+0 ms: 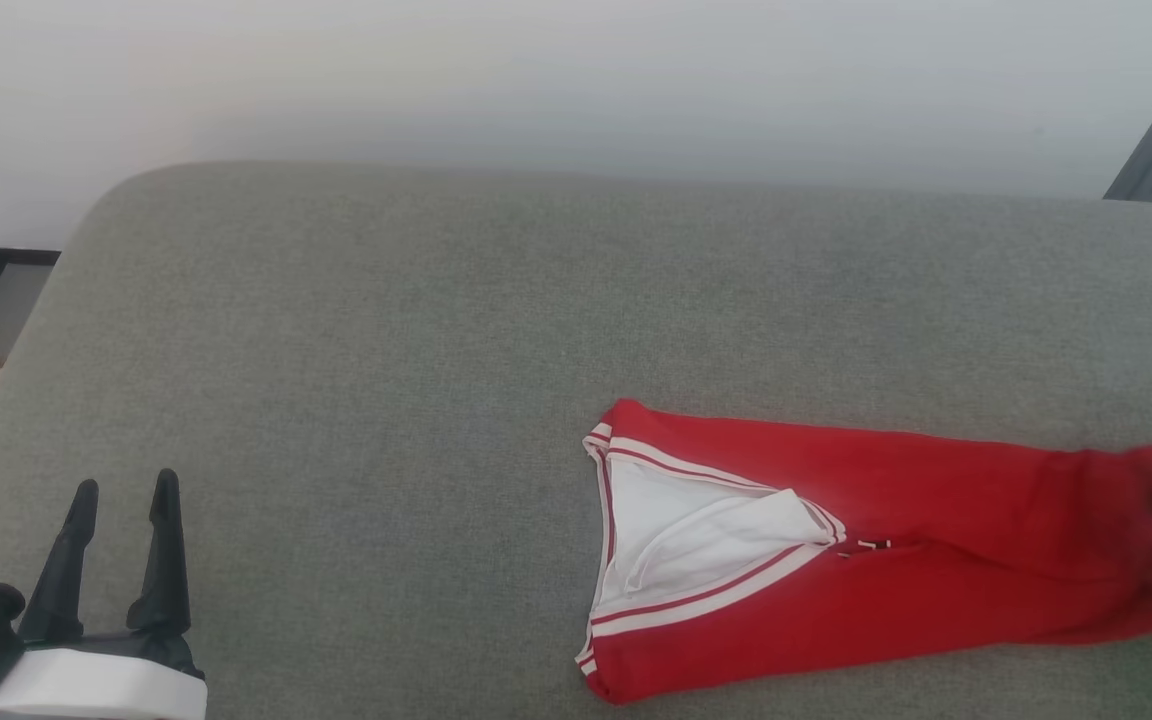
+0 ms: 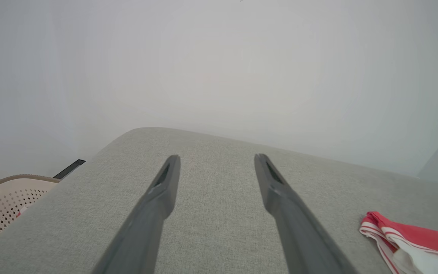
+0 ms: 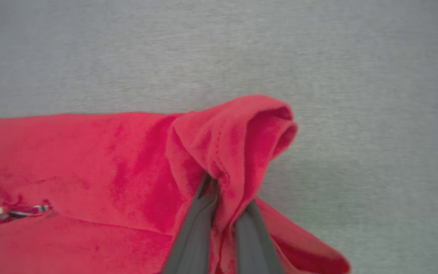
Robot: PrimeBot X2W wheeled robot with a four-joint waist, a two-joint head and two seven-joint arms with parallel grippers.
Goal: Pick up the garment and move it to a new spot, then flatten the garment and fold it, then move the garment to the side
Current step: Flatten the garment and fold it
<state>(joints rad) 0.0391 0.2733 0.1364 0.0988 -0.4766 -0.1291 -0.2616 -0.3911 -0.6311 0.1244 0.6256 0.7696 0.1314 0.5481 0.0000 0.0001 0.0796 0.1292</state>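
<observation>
Right wrist view: right tool [image 3: 226, 201] clamped on raised fold of garment [image 3: 82, 160]; left tool [image 2: 217, 158] spread wide, empty. Probably folding step; next, carry fold over cloth left of tool.

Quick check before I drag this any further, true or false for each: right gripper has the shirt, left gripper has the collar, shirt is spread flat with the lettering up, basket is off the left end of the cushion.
1. The right gripper is shut on a fold of the garment. True.
2. The left gripper holds the striped collar. False: it is open and empty over the bare grey cushion, well apart from the garment.
3. The garment lies spread flat, lettering up. False: it is gathered into a long narrow band, and no lettering shows.
4. A beige perforated basket stands beyond the cushion's left end. True.
</observation>
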